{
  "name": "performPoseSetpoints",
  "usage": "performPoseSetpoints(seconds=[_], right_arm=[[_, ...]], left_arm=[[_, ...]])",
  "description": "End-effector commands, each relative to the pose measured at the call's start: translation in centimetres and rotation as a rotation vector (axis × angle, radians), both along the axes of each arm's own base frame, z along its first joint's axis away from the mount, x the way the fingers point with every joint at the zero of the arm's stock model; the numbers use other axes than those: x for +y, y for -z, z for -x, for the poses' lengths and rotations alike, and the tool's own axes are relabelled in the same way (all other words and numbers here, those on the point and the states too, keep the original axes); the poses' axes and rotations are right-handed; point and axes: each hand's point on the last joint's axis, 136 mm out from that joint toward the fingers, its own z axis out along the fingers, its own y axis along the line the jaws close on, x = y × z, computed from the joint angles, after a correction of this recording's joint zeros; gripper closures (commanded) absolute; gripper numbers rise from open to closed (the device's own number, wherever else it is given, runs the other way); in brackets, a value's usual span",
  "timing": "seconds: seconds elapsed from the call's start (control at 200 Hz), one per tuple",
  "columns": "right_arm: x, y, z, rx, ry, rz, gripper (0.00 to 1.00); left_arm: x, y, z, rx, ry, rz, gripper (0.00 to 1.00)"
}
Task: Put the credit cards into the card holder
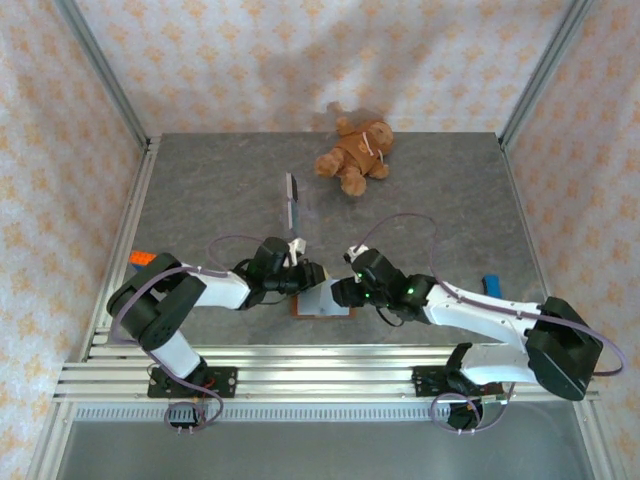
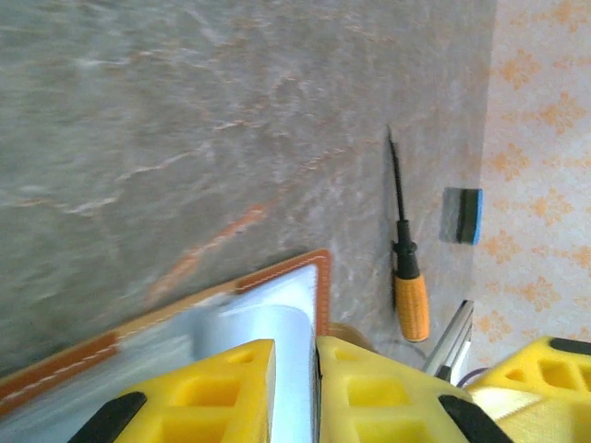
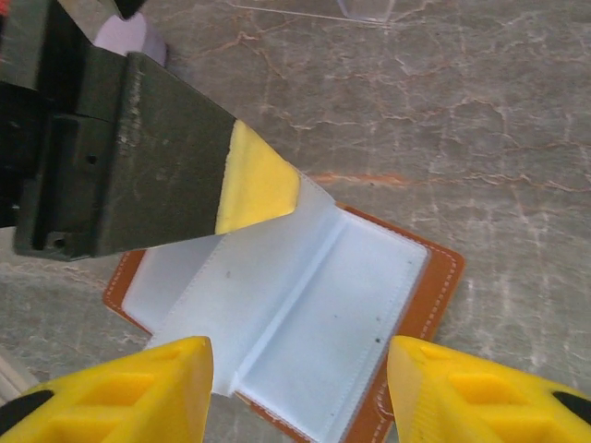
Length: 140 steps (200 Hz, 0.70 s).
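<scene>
I've got the card holder lying open on the surface at the near edge, between both arms, pale inner pockets facing up. My left end effector is narrowed onto one pale pocket leaf, not yet pinching it. My right end effector hangs wide apart just over the open pockets, holding nothing. Farther back, what look like the credit cards stand on edge in a clear stand.
</scene>
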Motion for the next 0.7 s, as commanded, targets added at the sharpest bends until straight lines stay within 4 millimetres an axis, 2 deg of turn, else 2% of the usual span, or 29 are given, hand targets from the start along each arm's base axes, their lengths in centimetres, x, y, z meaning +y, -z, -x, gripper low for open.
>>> performPoseSetpoints(seconds=[0.0,0.045,0.065,0.175,0.431,0.531,0.696], right_arm=[[-1.6,0.3,-0.3,-0.005,0.056,0.039,0.47],[-1.7,0.5,-0.3,0.003,0.059,0.040,0.46],[-1.6,-0.4,-0.3,-0.012,0.056,0.017,0.45],[-1.4,-1.5,0.2,-0.021,0.015,-0.013,0.40],[1.4,-4.6,2.0,0.007,-0.078,-0.233,0.36],[1.8,-3.9,1.6,0.034,-0.044,-0.218,0.36],[2.1,-1.2,0.4,0.096,0.047,-0.138,0.32]], left_arm=[[-1.4,-2.3,0.0,-0.030,0.041,0.035,0.81],[-1.9,-2.4,0.2,-0.030,0.056,0.034,0.81],[-2.0,-2.5,0.1,-0.031,0.059,0.034,0.81],[-3.0,-2.0,0.4,-0.022,0.080,0.036,0.81],[-3.1,-1.5,-0.3,-0.013,0.009,0.109,0.81],[-1.9,-1.7,-0.4,-0.022,-0.026,0.105,0.81],[2.2,-2.5,-0.7,-0.050,-0.098,0.047,0.81]])
